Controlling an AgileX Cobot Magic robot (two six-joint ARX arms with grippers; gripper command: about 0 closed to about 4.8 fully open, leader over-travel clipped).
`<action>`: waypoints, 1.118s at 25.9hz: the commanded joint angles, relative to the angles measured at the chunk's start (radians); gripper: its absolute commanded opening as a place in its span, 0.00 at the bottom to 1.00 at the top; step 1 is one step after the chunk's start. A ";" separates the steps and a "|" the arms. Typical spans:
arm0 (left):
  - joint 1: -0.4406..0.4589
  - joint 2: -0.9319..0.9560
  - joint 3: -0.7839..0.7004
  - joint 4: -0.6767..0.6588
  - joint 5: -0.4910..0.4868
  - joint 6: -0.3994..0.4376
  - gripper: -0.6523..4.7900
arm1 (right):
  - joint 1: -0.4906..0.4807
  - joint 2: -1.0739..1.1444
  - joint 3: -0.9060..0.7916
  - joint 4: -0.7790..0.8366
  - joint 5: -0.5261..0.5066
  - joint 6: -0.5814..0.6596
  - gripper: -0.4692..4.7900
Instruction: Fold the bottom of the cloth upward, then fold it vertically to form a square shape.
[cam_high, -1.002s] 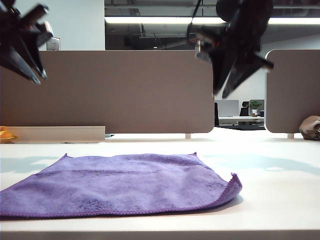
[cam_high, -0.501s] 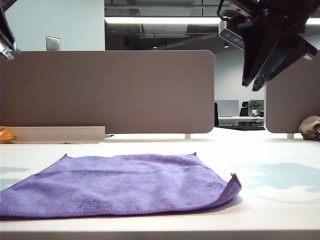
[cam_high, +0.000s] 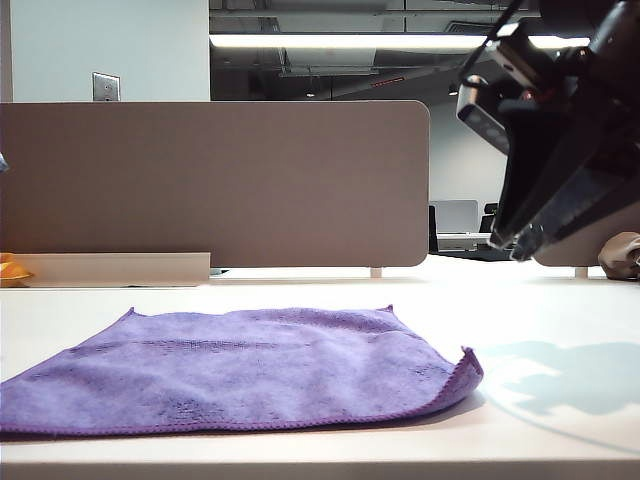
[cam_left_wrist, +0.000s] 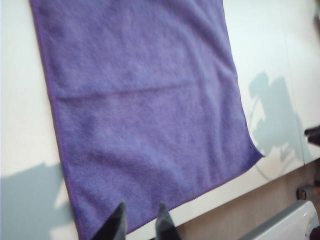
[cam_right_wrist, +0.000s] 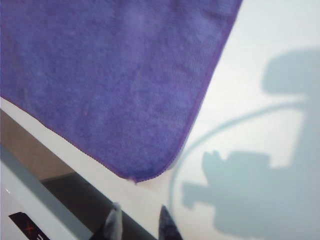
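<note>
The purple cloth (cam_high: 250, 365) lies flat on the white table (cam_high: 560, 320), with its stitched hem along the near edge and one corner curled up at the right. Nothing touches it. In the left wrist view the cloth (cam_left_wrist: 145, 100) spreads out below my left gripper (cam_left_wrist: 140, 217), which hangs high over its near edge, open and empty. My right gripper (cam_right_wrist: 139, 217) hovers open and empty above the table's front edge, beside the cloth's corner (cam_right_wrist: 145, 175). In the exterior view the right gripper (cam_high: 515, 247) is raised at the right. The left gripper is out of that view.
Grey partition panels (cam_high: 215, 180) stand behind the table. A small brownish-grey lump (cam_high: 622, 255) sits at the far right and a yellow object (cam_high: 12, 268) at the far left. The table's front edge (cam_left_wrist: 240, 187) runs just past the cloth.
Both arms have moved down and apart. The left gripper slid out of the exterior view to the left, and the right one swung right and closer to the camera. The cloth has not moved.
</note>
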 joint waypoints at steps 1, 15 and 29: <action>0.001 -0.008 -0.042 0.017 0.018 -0.023 0.26 | 0.020 -0.005 -0.033 0.042 -0.010 0.017 0.29; 0.001 -0.002 -0.125 0.009 0.040 -0.090 0.28 | 0.068 0.014 -0.113 0.146 -0.014 0.137 0.30; 0.001 0.024 -0.180 0.013 0.098 -0.118 0.36 | 0.068 0.108 -0.114 0.179 -0.099 0.209 0.37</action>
